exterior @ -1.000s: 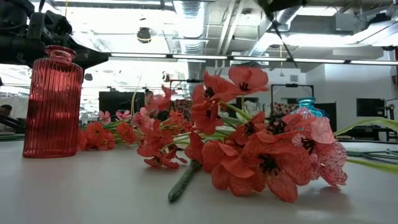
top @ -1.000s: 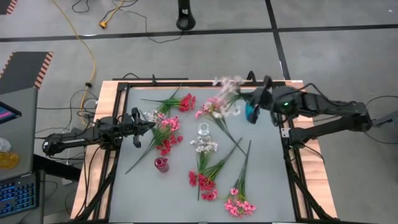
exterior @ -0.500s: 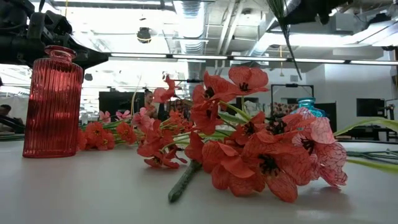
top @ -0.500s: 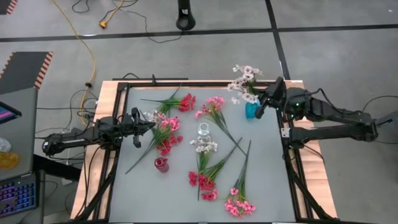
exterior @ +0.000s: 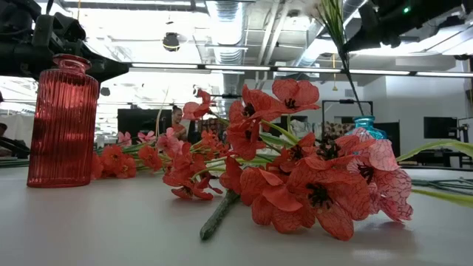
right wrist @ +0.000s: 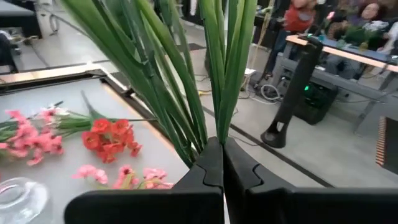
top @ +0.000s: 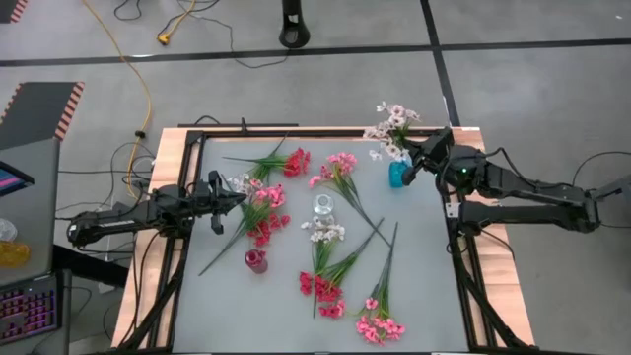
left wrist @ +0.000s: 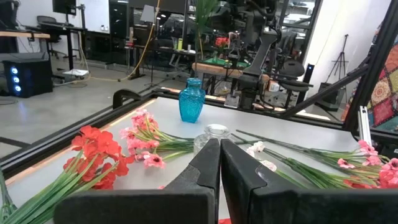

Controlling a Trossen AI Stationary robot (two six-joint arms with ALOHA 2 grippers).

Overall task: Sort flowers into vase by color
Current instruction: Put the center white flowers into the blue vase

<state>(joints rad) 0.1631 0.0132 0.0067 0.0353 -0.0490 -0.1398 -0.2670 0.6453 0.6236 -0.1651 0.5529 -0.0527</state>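
Note:
My right gripper (top: 426,164) is shut on a sprig with pale white-pink blossoms (top: 391,125), above the blue vase (top: 397,176) at the table's far right. In the low view the sprig's thin stem (exterior: 344,63) slants down to the blue vase's mouth (exterior: 367,120); whether it is inside I cannot tell. My left gripper (top: 233,197) is shut and hovers at the table's left, by a pink and white bunch (top: 258,209). A red vase (top: 255,260) and a clear vase (top: 322,205) stand on their bases. Red, pink and white sprigs lie flat around them. My right gripper pinches the sprig between its two fingers at the bundle of green stems and leaves (right wrist: 213,127), below the blossoms. The sprig is lifted clear of the table and stands nearly upright, blossoms up, its stem end hanging down toward the blue vase.
Loose sprigs lie across the table: red ones far left (top: 294,162), pink ones mid-far (top: 338,168), white ones (top: 325,233) by the clear vase, red (top: 321,292) and pink (top: 378,325) ones near. A black frame (top: 459,247) edges the table. People sit in the room beyond.
My right gripper has carried the sprig from over the table's far middle toward the right edge, to above the blue vase. The sprig has swung upright, blossoms now toward the far edge, and its stem end has come down to the vase's mouth.

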